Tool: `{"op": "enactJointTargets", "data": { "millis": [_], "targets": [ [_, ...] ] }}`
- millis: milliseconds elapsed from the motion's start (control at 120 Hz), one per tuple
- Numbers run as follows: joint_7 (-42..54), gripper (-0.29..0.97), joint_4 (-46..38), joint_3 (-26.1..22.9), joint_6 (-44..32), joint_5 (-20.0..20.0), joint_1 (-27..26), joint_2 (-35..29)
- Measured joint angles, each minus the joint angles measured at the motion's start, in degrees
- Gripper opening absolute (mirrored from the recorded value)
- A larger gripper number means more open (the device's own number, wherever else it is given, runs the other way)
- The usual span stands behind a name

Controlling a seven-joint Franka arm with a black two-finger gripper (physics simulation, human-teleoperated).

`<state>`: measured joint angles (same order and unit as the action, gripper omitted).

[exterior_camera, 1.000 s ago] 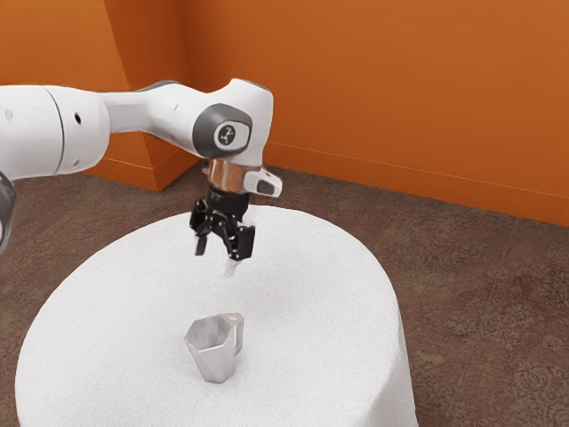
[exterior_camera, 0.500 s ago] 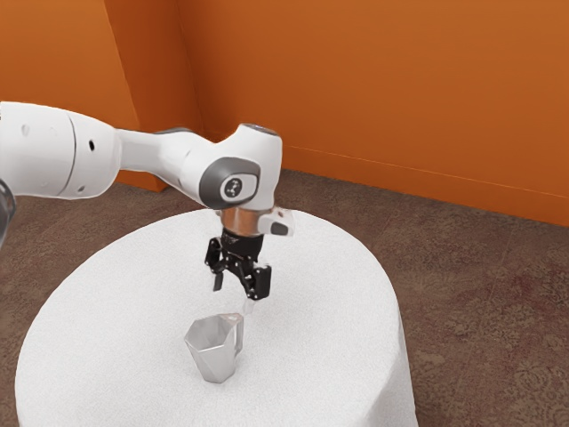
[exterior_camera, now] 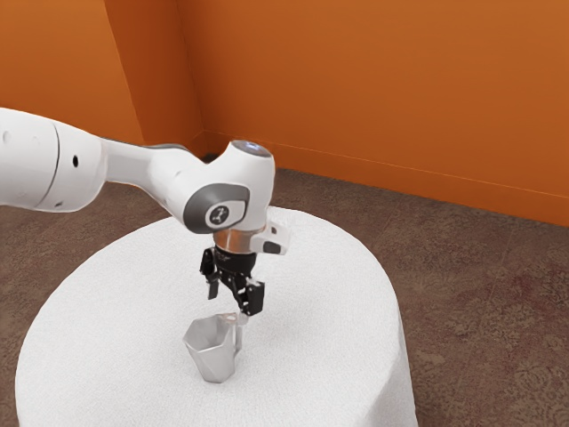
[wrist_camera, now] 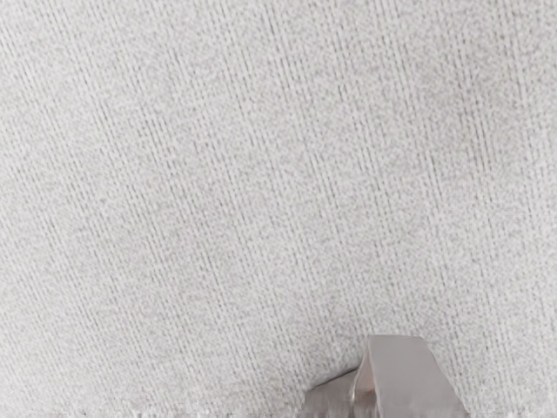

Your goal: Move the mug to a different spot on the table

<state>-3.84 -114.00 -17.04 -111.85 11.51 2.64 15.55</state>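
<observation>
ROBOT LINES UP ON MUG: The Franka arm (exterior_camera: 133,173) reached in from the exterior view's left and hung its gripper (exterior_camera: 233,307) just over the mug (exterior_camera: 212,353). The mug stood upright on the round white counter (exterior_camera: 338,285), toward the near edge and a little to the exterior view's left of the middle. The gripper's jaws stood apart and held nothing. Its lower tip sat close by the rim on the side of the handle (exterior_camera: 239,342), though whether it touched the mug could not be told.

In the wrist view, a grey facet of the mug (wrist_camera: 396,383) lay just under the hand, with the counter's ribbed cloth (wrist_camera: 261,174) spread beyond it. An orange wall (exterior_camera: 400,80) and a brown floor (exterior_camera: 480,294) framed the scene.

Judged from how things lay, the job was in its opening stage. The hand had been brought to the mug, but nothing was gripped and the mug's base rested flat on the cloth. No part of the move itself was done.

What remained was nearly everything:
- settle the jaws around the rim or the handle and close them
- lift the mug free of the cloth
- carry it to a different patch of the counter
- set it down upright and let go

Bare cloth toward the exterior view's right and toward the far side looked to offer room for that. The faceted, tapering body suggested that a hold low on the wall might slip, so the rim beside the handle seemed the likelier target.
</observation>
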Motion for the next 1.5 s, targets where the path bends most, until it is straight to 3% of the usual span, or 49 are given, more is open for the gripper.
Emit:
{"op": "enactJointTargets", "data": {
  "millis": [767,1300,1500],
  "targets": [
    [-1.6,0.67,-4.4,-2.0,-4.0,-2.3,0.0,-1.3],
    [-1.6,0.43,-3.8,-2.5,-3.7,-2.3,0.0,-0.7],
    [-1.3,0.25,-3.7,-2.6,-2.7,-2.2,0.0,-0.6]
  ]
}}
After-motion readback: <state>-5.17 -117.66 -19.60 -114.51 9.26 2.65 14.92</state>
